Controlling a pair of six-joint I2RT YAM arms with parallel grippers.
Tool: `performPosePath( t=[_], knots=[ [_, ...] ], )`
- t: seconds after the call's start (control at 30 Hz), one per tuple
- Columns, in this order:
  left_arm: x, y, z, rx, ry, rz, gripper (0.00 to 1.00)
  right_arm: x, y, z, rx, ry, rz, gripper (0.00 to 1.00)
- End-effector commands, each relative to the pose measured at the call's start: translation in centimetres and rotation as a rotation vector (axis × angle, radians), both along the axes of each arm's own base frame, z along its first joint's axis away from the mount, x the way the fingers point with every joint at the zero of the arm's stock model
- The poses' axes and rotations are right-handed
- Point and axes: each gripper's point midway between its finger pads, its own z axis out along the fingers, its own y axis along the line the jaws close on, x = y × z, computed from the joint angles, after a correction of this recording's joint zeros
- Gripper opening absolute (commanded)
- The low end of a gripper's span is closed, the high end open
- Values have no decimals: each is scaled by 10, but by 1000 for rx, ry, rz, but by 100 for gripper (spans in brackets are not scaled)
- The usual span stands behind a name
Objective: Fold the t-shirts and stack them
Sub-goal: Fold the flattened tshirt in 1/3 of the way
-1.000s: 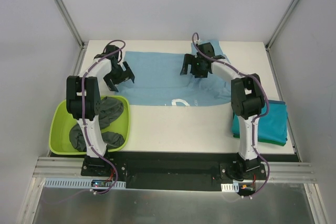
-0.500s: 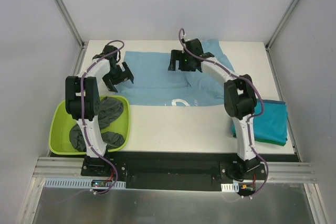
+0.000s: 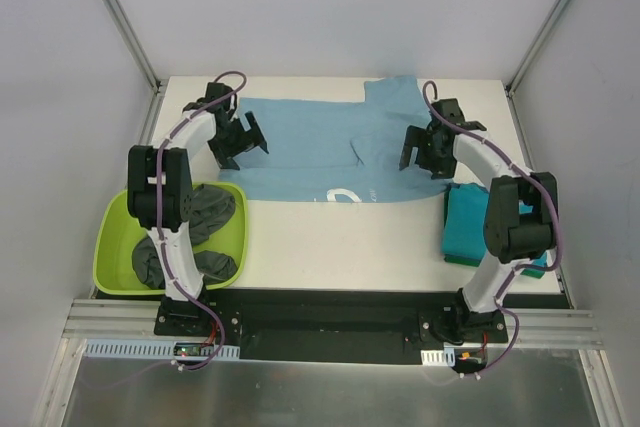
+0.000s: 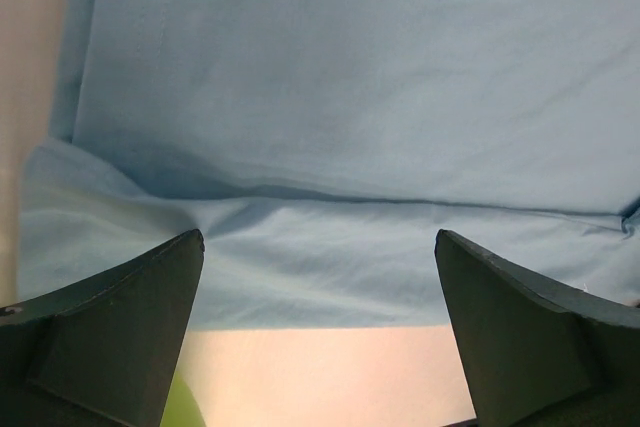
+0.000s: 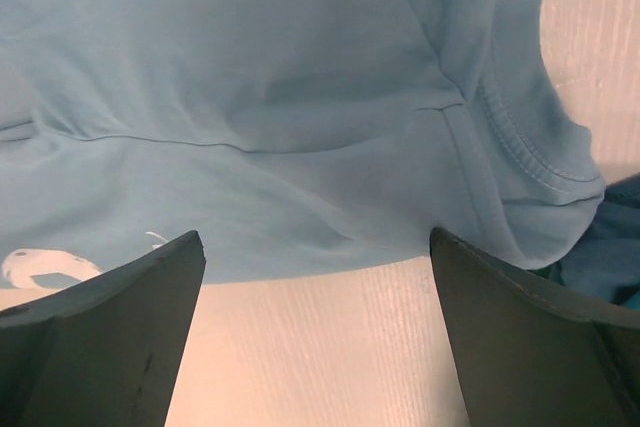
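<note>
Blue shirt (image 3: 310, 147) lies spread across the far half of the table (image 3: 340, 247), its long axis running left to right between the two arms, with the collar (image 5: 520, 137) toward the right arm. A white mark (image 3: 345, 195) shows at its near edge.

Left gripper (image 3: 243, 142) hangs over the shirt's left end, jaws wide and empty. Its wrist view shows layered cloth ahead of the fingers and bare table just below them. Right gripper (image 3: 418, 154) hangs over the collar end, likewise spread wide and holding nothing, with the shirt's near edge ahead and bare table beneath. Each arm is nearest its own end of the shirt, and neither appears to touch the cloth.

Teal shirt (image 3: 468, 232) sits folded at the table's right side, just beside the blue collar and under the right arm. Grey shirts (image 3: 205, 212) lie heaped in the green tub (image 3: 110, 247) at the left.

Folding of the blue shirt looks to be the step in hand. The next grasp likely calls for each gripper to drop onto the near edge at its own end.
</note>
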Motion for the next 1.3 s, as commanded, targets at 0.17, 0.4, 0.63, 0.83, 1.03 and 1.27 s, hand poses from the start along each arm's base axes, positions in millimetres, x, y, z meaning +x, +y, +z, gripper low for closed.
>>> performPosePath(
  t=[0.17,0.4,0.63,0.83,1.03,1.27],
  knots=[
    [13,20,-48,-19,111,114,99,34,-15,-33,13,80,-47,96],
    [14,54,-62,11,141,200,99,74,-32,-51,-31,92,-79,96],
    [10,59,-55,5,133,204,99,67,-82,-35,-191,87,-219,96],
    [6,46,-35,-51,98,161,99,58,-80,6,-139,3,-170,96],
    [13,41,-1,-45,5,116,99,54,-38,47,-131,-123,13,96],
    [19,41,4,-32,-19,106,99,38,31,29,-94,-97,156,96]
  ],
)
